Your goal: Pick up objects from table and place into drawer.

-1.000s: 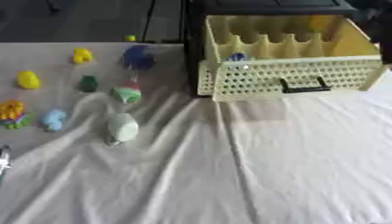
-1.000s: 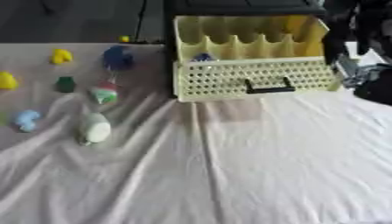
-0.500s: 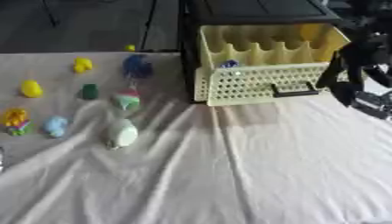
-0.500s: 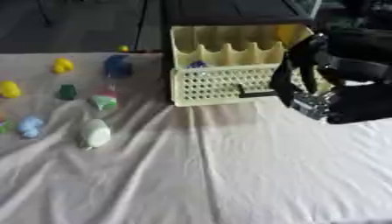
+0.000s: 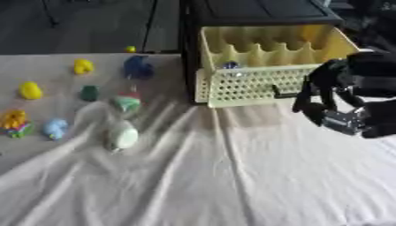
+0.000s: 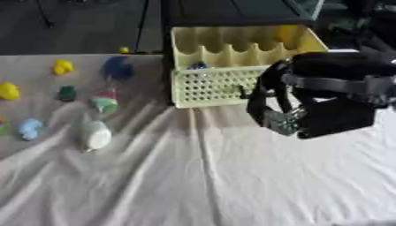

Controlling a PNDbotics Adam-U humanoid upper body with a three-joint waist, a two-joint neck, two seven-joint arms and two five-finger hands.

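A pale yellow perforated drawer (image 5: 263,84) stands pulled out of a black cabinet (image 5: 255,11), with a small blue thing (image 5: 230,65) inside it. On the white cloth to the left lie several toys: a blue one (image 5: 138,67), two yellow ones (image 5: 83,66) (image 5: 31,90), a dark green one (image 5: 89,92), a green and red one (image 5: 127,102), a light blue one (image 5: 55,128), an orange one (image 5: 14,120) and a white oval one (image 5: 121,135). My right hand (image 6: 325,112) hovers in front of the drawer's right end, fingers bent downward, holding nothing.
A small yellow ball (image 5: 131,49) sits at the cloth's far edge. The white cloth (image 5: 193,176) is creased, with folds running from the toys toward the near edge. Dark floor lies beyond the table.
My right hand has come in from the right and moved left and down, now in front of the drawer. The whole picture has shifted a little; the toys stay put.
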